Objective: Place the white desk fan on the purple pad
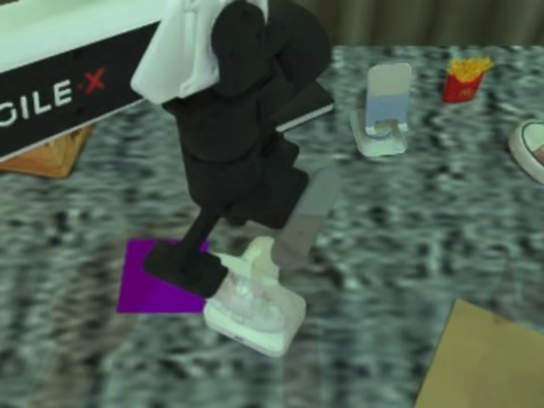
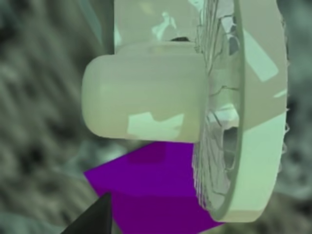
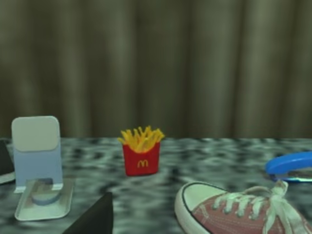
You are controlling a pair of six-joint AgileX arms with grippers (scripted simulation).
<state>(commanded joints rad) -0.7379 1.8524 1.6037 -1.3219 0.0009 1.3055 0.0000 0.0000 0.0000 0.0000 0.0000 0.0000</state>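
Observation:
The white desk fan [image 1: 255, 310] stands at the right front corner of the purple pad [image 1: 153, 276], its base just overlapping that corner. My left gripper [image 1: 242, 259] is open and reaches down over the fan, one finger on each side of its motor back. The left wrist view shows the fan's motor back [image 2: 146, 90] and grille ring [image 2: 253, 112] very close, with the purple pad [image 2: 156, 195] below them and one dark fingertip [image 2: 95, 219] clear of the fan. The other finger is hidden. My right gripper [image 3: 161, 229] is parked out of the top view, open and empty.
A white and pale blue phone stand [image 1: 384, 106], a red fries box [image 1: 465, 78] and a sneaker [image 1: 529, 146] sit at the back right. A black notebook [image 1: 313, 104] lies behind the left arm. A tan board [image 1: 484, 361] is at the front right. A blue stapler [image 3: 290, 165] lies beyond the sneaker.

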